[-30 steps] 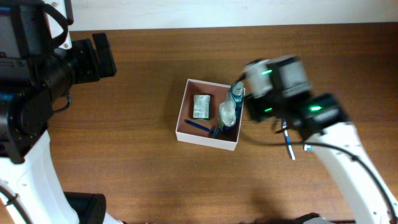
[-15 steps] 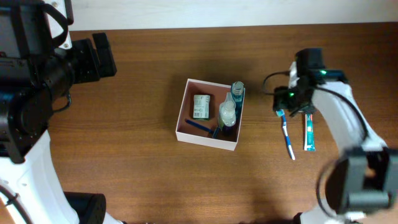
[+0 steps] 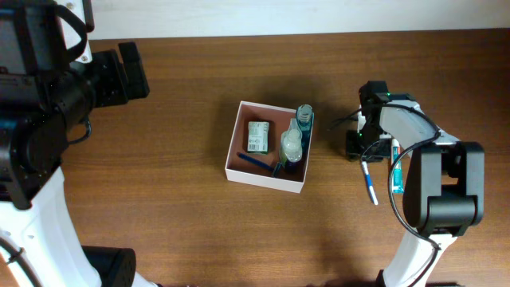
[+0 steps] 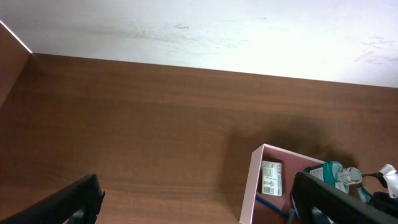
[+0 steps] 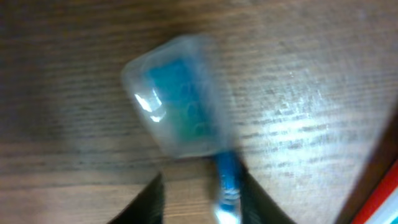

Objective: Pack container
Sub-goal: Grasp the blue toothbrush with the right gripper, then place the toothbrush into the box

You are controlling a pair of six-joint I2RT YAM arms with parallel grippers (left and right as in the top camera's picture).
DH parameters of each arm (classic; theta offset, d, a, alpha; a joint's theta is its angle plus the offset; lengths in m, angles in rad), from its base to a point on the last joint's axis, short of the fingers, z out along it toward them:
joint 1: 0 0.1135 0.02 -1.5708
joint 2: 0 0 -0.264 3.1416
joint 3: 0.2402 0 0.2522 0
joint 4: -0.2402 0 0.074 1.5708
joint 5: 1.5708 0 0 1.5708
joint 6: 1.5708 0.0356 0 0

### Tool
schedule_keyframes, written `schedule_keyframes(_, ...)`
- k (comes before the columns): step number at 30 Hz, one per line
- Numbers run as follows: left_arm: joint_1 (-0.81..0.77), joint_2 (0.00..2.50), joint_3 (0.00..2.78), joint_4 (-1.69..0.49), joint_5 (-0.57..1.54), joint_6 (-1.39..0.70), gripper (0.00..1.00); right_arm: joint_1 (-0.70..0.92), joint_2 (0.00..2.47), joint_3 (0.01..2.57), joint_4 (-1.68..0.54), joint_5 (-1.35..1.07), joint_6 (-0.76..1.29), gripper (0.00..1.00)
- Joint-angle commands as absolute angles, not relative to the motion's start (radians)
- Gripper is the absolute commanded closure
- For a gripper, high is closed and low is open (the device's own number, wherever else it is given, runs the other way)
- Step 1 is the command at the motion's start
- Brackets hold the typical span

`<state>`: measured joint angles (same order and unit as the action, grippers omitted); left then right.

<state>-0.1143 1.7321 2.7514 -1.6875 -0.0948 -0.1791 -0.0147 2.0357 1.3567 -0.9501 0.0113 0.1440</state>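
The container (image 3: 239,153), a square white-walled box with a pinkish inside, sits mid-table and holds a green-white packet (image 3: 257,135), two clear bottles (image 3: 292,145) and a blue stick. It also shows in the left wrist view (image 4: 254,182). A blue-and-white toothbrush (image 3: 370,182) lies on the table to its right. My right gripper (image 3: 358,147) is low over the brush's head end. In the right wrist view its fingers (image 5: 202,202) are open astride the blue handle (image 5: 227,177), below the clear capped head (image 5: 177,106). My left gripper (image 4: 199,211) is open and empty, far left.
A teal toothpaste tube (image 3: 396,172) lies just right of the toothbrush; its red edge shows in the right wrist view (image 5: 384,198). The white wall runs along the table's far edge (image 4: 199,31). Bare wood lies between the left arm and the box.
My right arm has swung away from the container's right edge to the right and come down over the toothbrush's head end. The left arm and box contents have not moved.
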Motion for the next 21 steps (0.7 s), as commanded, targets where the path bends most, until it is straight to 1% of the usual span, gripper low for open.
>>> schedule_keyframes(1, -0.109, 1.735, 2.751, -1.687, -0.102, -0.169, 0.01, -0.021, 2.066, 1.322, -0.946, 0.008, 0.149, 0.86)
schedule_keyframes(3, -0.109, 1.735, 2.752, -1.687, -0.102, -0.17, 0.01, -0.021, 2.054, 1.322, -0.949, 0.007, 0.159, 0.94)
schedule_keyframes(4, -0.109, 1.735, 2.751, -1.687, -0.102, -0.17, 0.01, -0.021, 2.043, 1.323, -0.954, 0.005, 0.159, 0.96)
schedule_keyframes(9, -0.109, 1.735, 2.752, -1.687, -0.102, -0.17, 0.01, -0.018, 1.939, 1.349, -0.99, 0.004, 0.175, 0.96)
schedule_keyframes(13, -0.109, 1.735, 2.752, -1.687, -0.102, -0.17, 0.01, 0.01, 1.788, 1.392, -1.033, 0.001, 0.174, 0.96)
schedule_keyframes(17, -0.109, 1.735, 2.751, -1.687, -0.102, -0.17, 0.01, 0.078, 1.596, 1.439, -1.088, 0.0, 0.174, 0.96)
schedule_keyframes(21, -0.109, 1.735, 2.752, -1.687, -0.102, -0.17, 0.01, 0.202, 1.41, 1.463, -1.111, -0.033, 0.166, 0.96)
